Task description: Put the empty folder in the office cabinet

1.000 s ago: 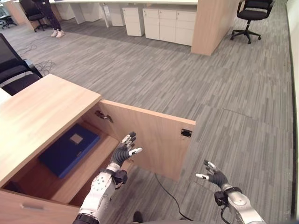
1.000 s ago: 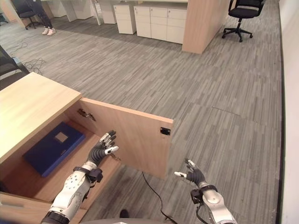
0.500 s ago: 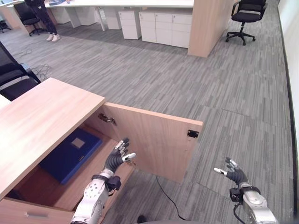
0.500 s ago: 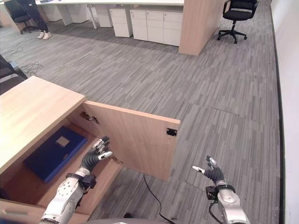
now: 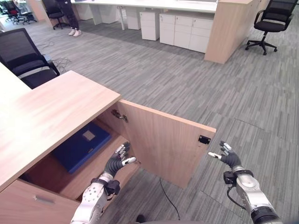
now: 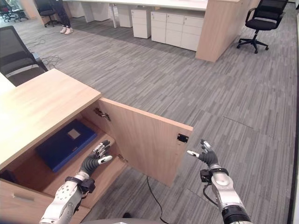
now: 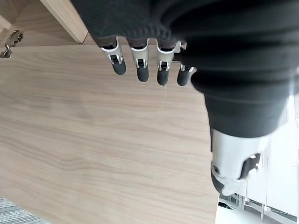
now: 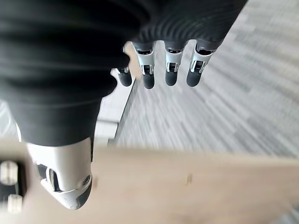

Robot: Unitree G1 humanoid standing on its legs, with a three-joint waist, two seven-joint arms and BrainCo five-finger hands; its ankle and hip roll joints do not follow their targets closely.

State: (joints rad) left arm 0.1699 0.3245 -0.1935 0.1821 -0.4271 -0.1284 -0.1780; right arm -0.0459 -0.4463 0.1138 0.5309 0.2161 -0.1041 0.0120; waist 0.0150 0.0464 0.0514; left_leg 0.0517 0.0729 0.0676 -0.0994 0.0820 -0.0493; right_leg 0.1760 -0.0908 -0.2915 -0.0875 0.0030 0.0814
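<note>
A dark blue folder (image 5: pixel 81 146) with a small white label lies flat on the upper shelf inside the open wooden cabinet (image 5: pixel 51 116). The cabinet door (image 5: pixel 166 142) stands swung out toward the carpet. My left hand (image 5: pixel 117 162) hovers open at the cabinet's mouth, just right of the folder and close to the door's inner face, holding nothing. My right hand (image 5: pixel 227 157) is open beyond the door's free edge, near the black latch (image 5: pixel 203 139), fingers straight and empty. In the left wrist view the fingers (image 7: pixel 142 65) face the door's wood panel.
A black office chair (image 5: pixel 25 58) stands behind the cabinet at the left. White drawer units (image 5: pixel 182 31) and a wooden partition (image 5: pixel 231 28) line the far side, with another chair (image 5: pixel 268 18) at the right. A person's legs (image 5: pixel 72 21) show far back. Grey carpet spreads to the right.
The camera has swung, shifting the whole scene. My right hand has risen and come closer to the door's free edge. My left hand stays open near the cabinet mouth.
</note>
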